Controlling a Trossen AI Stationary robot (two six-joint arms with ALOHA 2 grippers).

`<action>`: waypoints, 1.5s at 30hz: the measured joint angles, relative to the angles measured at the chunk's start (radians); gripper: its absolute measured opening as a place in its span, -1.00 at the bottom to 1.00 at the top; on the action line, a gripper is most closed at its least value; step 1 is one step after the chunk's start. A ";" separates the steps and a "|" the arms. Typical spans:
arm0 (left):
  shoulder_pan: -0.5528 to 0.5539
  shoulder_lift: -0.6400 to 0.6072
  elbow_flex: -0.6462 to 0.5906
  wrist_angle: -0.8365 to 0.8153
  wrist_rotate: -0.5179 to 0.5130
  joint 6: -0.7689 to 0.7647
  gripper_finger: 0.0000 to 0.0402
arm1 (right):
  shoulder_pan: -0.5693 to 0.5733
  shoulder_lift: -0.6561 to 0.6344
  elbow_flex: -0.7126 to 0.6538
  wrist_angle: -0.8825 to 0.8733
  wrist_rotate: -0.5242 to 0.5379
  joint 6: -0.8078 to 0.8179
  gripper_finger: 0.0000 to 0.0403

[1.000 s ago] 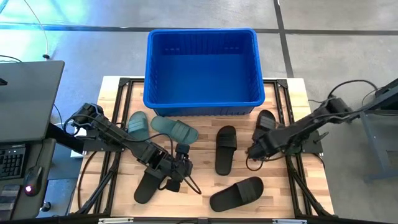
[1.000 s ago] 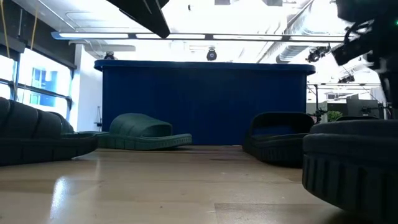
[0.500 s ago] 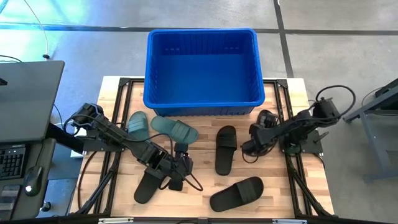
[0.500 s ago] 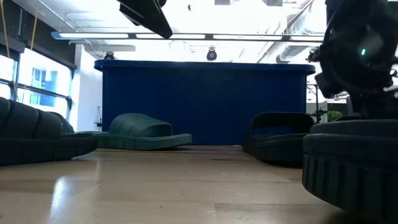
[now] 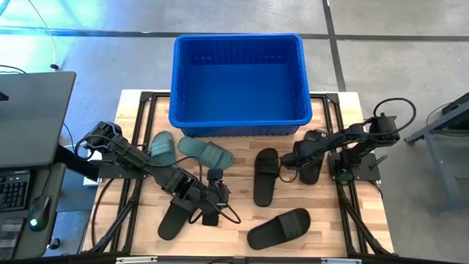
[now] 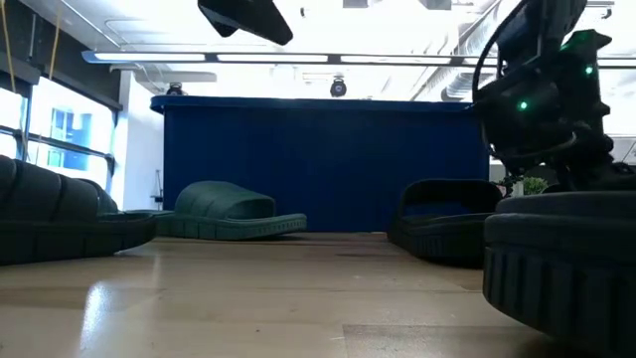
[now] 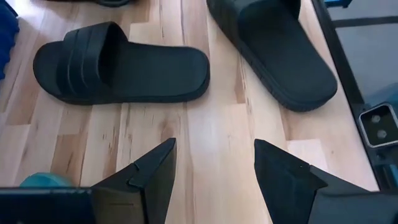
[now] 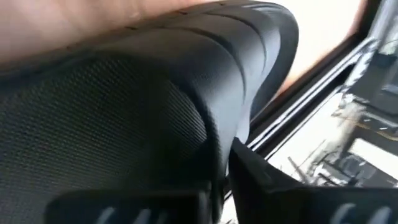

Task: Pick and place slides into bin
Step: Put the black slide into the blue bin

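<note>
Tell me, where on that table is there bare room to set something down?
Bare wood shows between the middle black sandal and the front one, and at the table's front right corner. The blue bin is empty too. It is crowded around the left claw and the green sandals.

Even, bright light falls from above, with soft, short shadows beneath the slides (image 5: 265, 175) on the table (image 5: 242, 213). In the low view ceiling strip lights (image 6: 328, 58) glare white and the near tabletop shines. The right wrist view is blurred at close range.
</note>
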 joint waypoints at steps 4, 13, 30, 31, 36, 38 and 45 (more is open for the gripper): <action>0.000 0.000 0.000 0.015 0.031 -0.003 0.00 | 0.091 -0.011 0.115 -0.075 -0.056 0.039 -0.96; 0.000 0.000 0.000 0.076 0.105 -0.004 0.00 | 0.282 -0.080 0.643 -0.095 -0.231 0.044 -0.98; 0.000 0.000 0.000 0.098 0.026 0.002 0.00 | -0.043 -0.073 1.364 -0.153 0.869 -0.497 -1.00; 0.000 0.000 0.000 0.098 0.026 0.002 0.00 | -0.109 -0.073 1.363 -0.150 0.816 -0.503 -1.00; 0.000 0.000 0.000 0.098 0.000 0.002 0.00 | -0.425 -0.073 1.222 0.047 0.531 -0.697 -1.00; 0.000 0.000 0.000 0.099 -0.001 0.002 0.00 | -0.518 -0.072 1.115 0.217 0.432 -0.826 -1.00; 0.000 0.000 0.000 0.100 -0.001 -0.012 0.00 | -0.699 -0.049 0.688 0.821 0.313 -1.187 -1.00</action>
